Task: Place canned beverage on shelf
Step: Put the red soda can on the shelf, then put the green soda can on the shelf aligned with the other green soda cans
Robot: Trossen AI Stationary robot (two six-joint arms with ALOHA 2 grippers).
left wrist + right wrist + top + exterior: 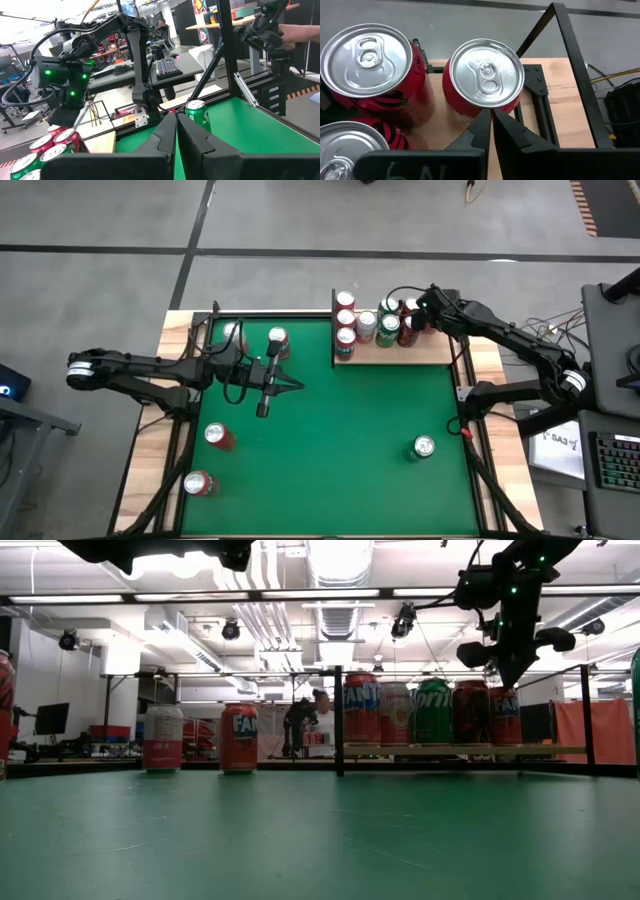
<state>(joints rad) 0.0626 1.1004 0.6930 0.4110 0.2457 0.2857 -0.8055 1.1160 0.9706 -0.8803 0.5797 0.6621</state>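
The shelf, a pale wooden board edged with black rods, sits at the table's far right and carries several upright cans. My right gripper is shut and slants down over the shelf's right end. Its tips stand just above the near rim of a red can, and the low view shows a small gap above that can. My left gripper is shut and empty. It is held level above the green table at far left of centre and points toward the right edge.
Loose cans stand on the green table: two at the far left, two at the near left and a green one at the near right. Black frame rods edge the shelf. A person's hand shows beyond the table.
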